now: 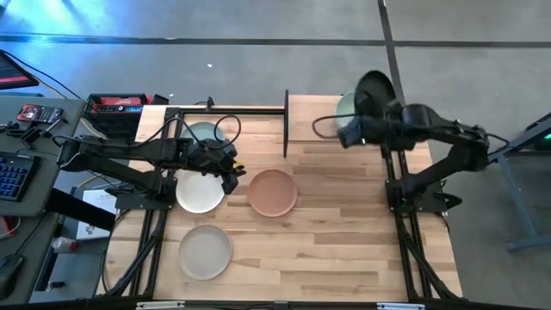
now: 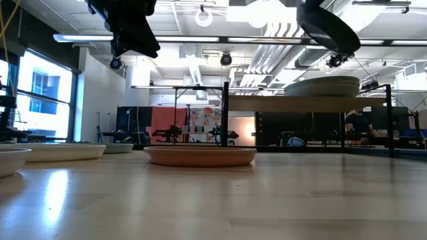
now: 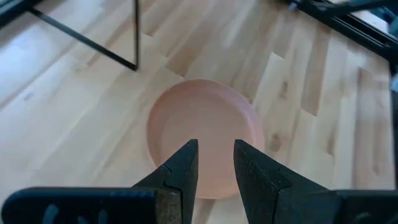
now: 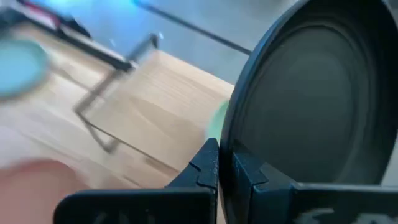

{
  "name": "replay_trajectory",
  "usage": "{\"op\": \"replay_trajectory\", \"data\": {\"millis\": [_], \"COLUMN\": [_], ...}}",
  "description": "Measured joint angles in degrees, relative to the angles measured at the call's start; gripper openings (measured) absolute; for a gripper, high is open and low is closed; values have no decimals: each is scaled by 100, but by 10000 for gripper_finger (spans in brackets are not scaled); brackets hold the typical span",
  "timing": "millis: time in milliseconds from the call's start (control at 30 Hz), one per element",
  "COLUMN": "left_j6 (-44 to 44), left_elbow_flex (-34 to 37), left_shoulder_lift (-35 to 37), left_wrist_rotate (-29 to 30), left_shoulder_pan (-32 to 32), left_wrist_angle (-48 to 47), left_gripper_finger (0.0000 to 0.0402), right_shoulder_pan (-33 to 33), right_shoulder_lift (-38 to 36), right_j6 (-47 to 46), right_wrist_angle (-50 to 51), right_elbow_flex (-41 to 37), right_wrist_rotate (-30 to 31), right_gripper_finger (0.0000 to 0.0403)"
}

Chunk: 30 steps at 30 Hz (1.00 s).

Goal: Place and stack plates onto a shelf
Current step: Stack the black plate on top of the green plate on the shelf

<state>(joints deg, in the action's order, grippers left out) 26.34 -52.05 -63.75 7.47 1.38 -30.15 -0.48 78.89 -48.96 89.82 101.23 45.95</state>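
high view: right gripper (image 1: 360, 129) clamped on the black plate (image 1: 375, 89), over the stack on the shelf (image 1: 312, 138) at far right; step in hand looks like stacking it. next: level, lower, release.
low view: the black plate's tilt above the stack (image 2: 321, 87) shows.
left wrist view: left gripper (image 3: 214, 163) parted, empty, pointing toward the terracotta plate (image 3: 205, 134).

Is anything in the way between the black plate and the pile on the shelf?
Nothing visible. The right gripper holds the black plate tilted in the air above the stacked plates on the shelf.
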Motion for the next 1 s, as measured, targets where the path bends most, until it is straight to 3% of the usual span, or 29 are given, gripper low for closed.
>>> {"op": "replay_trajectory", "data": {"millis": [200, 467, 800, 1000], "left_j6": [-2, 1, 5, 5], "left_elbow_flex": [0, 0, 0, 0], "left_shoulder_lift": [0, 0, 0, 0], "left_wrist_rotate": [206, 234, 235, 235], "left_shoulder_pan": [325, 793, 1205, 1256], "left_wrist_angle": [0, 8, 6, 2], "left_gripper_finger": [90, 90, 90, 90], "right_shoulder_pan": [-1078, -1938, -2343, -2482], "right_shoulder_lift": [143, 529, 1288, 1504], "right_j6": [2092, 3439, 4133, 3927], "right_wrist_angle": [-97, -92, 19, 16], "right_elbow_flex": [-4, -4, -4, -4], "right_wrist_rotate": [-898, -1713, -2513, -2667], "right_gripper_finger": [0, 0, 0, 0]}}
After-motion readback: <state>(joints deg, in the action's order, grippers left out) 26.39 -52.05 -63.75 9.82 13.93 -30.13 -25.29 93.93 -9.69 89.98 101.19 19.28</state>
